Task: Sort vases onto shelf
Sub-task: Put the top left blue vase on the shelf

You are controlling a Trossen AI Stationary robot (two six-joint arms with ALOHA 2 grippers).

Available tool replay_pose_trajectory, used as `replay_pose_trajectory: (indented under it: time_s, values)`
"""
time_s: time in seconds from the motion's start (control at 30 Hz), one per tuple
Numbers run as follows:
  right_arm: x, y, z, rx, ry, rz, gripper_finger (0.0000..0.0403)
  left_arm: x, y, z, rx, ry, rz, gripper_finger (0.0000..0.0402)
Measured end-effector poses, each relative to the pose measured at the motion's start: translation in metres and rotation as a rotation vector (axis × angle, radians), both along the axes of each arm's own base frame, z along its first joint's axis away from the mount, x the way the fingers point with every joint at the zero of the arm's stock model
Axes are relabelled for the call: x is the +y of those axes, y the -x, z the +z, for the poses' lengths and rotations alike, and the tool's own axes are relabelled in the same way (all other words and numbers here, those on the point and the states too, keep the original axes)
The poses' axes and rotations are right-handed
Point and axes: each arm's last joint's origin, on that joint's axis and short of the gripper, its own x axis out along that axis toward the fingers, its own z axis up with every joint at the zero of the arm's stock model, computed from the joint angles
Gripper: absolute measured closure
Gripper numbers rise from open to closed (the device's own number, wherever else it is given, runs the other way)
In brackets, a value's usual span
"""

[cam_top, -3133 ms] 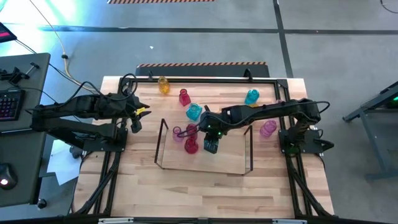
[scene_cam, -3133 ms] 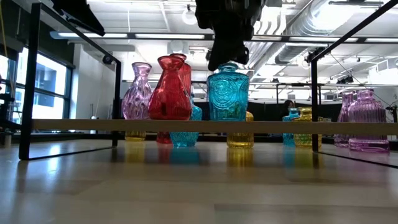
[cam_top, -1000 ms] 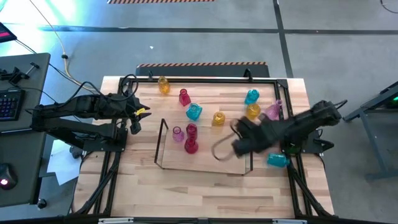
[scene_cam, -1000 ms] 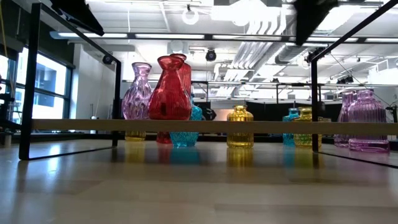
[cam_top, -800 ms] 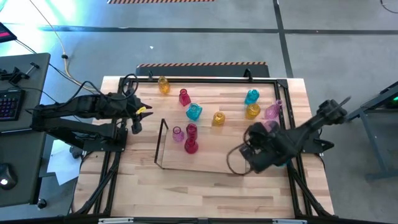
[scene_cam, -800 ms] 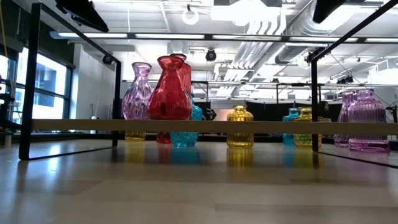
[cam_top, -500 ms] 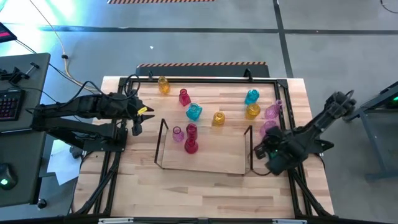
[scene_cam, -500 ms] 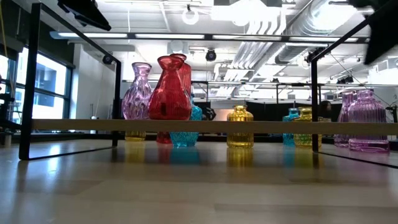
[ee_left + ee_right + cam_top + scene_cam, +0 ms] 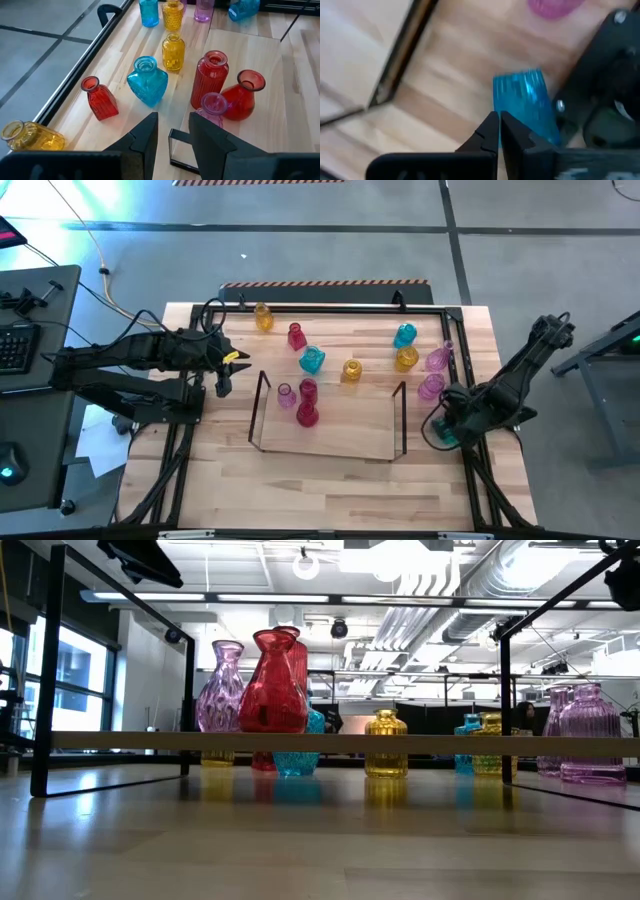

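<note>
The shelf (image 9: 330, 442), a clear tray with dark end frames, holds a pink vase (image 9: 286, 395) and two red vases (image 9: 307, 415) at its left end. Other yellow, red, cyan and pink vases stand on the table behind it. One cyan vase (image 9: 444, 437) lies on its side by the table's right edge. My right gripper (image 9: 499, 125) is shut, directly at this vase (image 9: 522, 100). My left gripper (image 9: 172, 135) is open and hovers left of the shelf, holding nothing. My right gripper has its shut fingertips (image 9: 491, 122) right in front of the lying cyan vase's body (image 9: 520, 107). Whether they touch it cannot be told.
Behind the shelf stand a yellow vase (image 9: 263, 318), a red one (image 9: 296, 336), a cyan one (image 9: 312, 360) and a yellow one (image 9: 351, 370). A cyan, a yellow and two pink vases (image 9: 431, 386) cluster at the right. The black metal frame (image 9: 330, 308) rims the table.
My right arm has swung away from the shelf's right end toward the table's right edge and drawn back, ending with its gripper at the lying cyan vase. That vase was at my right gripper over the shelf before. The left arm has kept almost still.
</note>
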Motion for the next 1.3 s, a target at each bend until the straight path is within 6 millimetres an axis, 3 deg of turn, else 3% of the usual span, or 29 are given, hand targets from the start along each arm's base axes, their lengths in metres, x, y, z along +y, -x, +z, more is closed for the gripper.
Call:
replay_pose_trajectory:
  time_s: [0.2,0.47,0.73,1.3]
  values:
    - [0.007,0.003,-0.001,0.179,-0.139,0.013,0.0403,0.001,-0.011,0.0,-0.019,-0.011,-0.002,0.0298]
    - [0.017,0.009,-0.008,0.402,-0.143,-0.039,0.0403,0.001,-0.026,-0.004,0.014,-0.048,-0.028,0.0298]
    - [0.022,-0.003,-0.017,0.413,-0.079,-0.086,0.0403,0.002,-0.037,-0.012,0.069,-0.065,-0.044,0.0298]
    - [0.025,-0.021,-0.047,0.497,0.028,-0.097,0.0403,0.002,-0.038,-0.012,0.071,-0.05,-0.054,0.0298]
